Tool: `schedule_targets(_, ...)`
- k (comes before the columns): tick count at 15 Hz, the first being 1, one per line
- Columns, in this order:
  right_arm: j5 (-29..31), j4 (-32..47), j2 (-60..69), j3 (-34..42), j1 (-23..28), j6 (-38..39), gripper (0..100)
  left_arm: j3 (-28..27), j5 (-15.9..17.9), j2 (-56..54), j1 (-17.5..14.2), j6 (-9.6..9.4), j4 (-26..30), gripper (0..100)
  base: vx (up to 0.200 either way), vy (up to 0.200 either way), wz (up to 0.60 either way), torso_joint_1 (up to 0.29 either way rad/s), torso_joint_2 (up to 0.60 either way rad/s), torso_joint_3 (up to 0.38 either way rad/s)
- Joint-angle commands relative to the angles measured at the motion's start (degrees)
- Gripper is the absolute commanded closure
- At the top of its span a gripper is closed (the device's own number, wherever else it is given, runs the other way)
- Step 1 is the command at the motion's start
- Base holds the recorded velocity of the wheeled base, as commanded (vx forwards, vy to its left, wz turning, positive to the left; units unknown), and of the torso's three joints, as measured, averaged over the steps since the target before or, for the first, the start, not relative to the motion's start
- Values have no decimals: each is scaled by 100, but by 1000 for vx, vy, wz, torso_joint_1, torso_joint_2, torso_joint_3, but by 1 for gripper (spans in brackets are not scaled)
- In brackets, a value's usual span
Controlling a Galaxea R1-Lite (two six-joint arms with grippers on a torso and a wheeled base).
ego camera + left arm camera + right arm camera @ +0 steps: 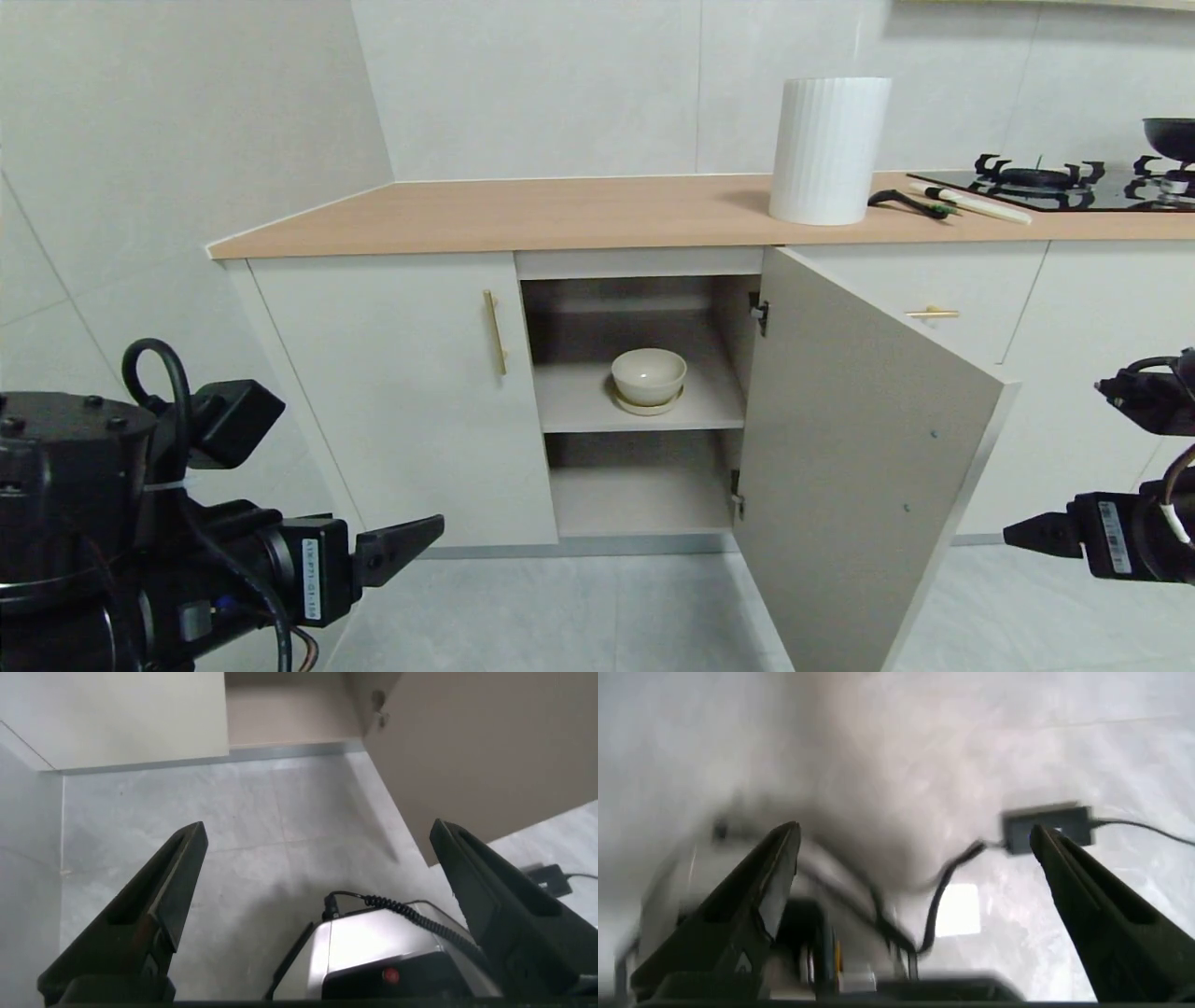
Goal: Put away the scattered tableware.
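Note:
A cream bowl [648,373] sits on a small plate [646,406] on the middle shelf of the open cabinet [644,415]. On the wooden counter [560,215], a dark-handled utensil [907,200] and a pale long utensil [980,204] lie beside the stove. My left gripper [411,541] hangs low at the left, in front of the shut cabinet door, open and empty; its fingers [149,915] stand wide apart over the floor. My right gripper [1025,534] is low at the right, beyond the open door, also open with nothing between its fingers [738,905].
The cabinet door [859,448] swings out toward me between the two arms. A tall white ribbed cylinder [828,149] stands on the counter. A gas stove [1055,182] with a dark pan [1172,135] is at the far right. Cables and a small box [1046,826] lie on the floor.

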State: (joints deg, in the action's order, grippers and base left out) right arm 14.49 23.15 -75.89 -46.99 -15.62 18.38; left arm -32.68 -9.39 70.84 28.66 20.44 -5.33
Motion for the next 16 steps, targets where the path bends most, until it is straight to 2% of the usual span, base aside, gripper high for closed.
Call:
schedule_targets(1,-8,-337,-295,-20,665,-124,0,-1,-2,9,-1,3,-3,0,0,0,0,0,0,0)
schedule_targets(5,-43,-865,-655,-3,929,-81,0,-1,-2,9,-1,3,-3,0,0,0,0,0,0,0)
schedule_targets(7,-52,-1366,-937,15,999,-10,0,-1,-2,9,-1,3,-3,0,0,0,0,0,0,0)
schedule_targets(11,-61,-2069,-1350,24,1043,482,0,-1,-2,9,-1,3,-3,0,0,0,0,0,0,0)
schedule_targets(16,-70,-2377,-1684,15,1034,746,0,-10,-2,9,-1,3,-3,0,0,0,0,0,0,0)
